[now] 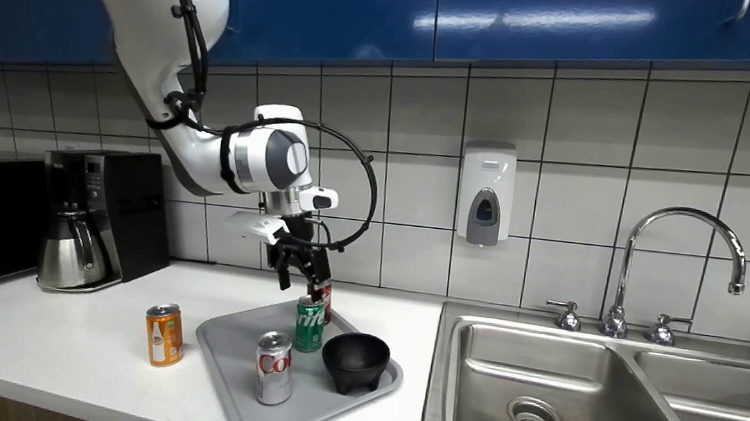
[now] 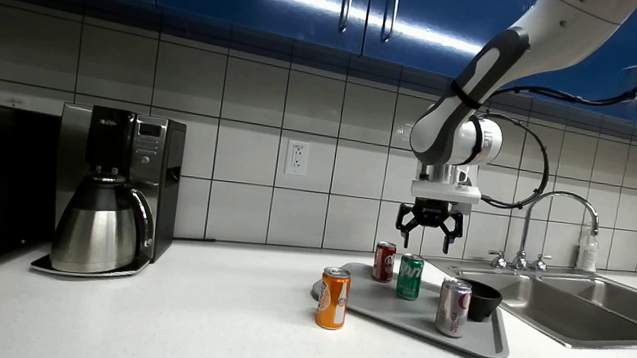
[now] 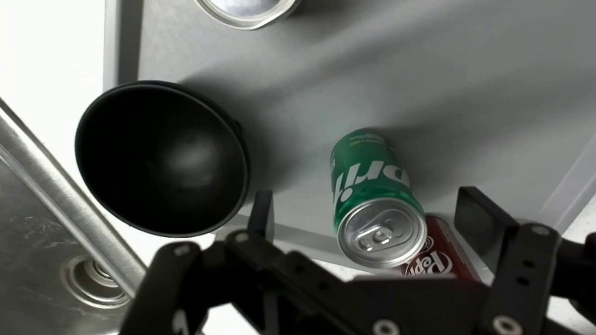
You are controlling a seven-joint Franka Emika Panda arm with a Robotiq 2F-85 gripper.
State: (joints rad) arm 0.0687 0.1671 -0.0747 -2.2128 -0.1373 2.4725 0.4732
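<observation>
Claw (image 2: 425, 246) poised above a grey tray (image 1: 235, 346) set on a table (image 2: 212, 309). Its fingers (image 3: 477, 218) stand well apart, with nothing clamped between them. In an exterior view the claw hangs right of centre in the frame, higher than the green can (image 2: 409, 276); no contact is visible. In the wrist view this can appears a little right of centre, upright on the tray, its top toward the bottom of the frame; the dark red can (image 2: 384, 261) is partly hidden by it, lower right. The black bowl (image 3: 160, 158) fills the left of the same view, and the silver can (image 1: 273, 371), cut off there by the top edge, stands just left of lower centre in an exterior view. Stage, as judged from this arrangement: three cans and the bowl are on the tray, while the orange can (image 2: 333, 297) stands beside it on the table; no grasp is made and nothing is lifted. Whether any placement is final cannot be told.
</observation>
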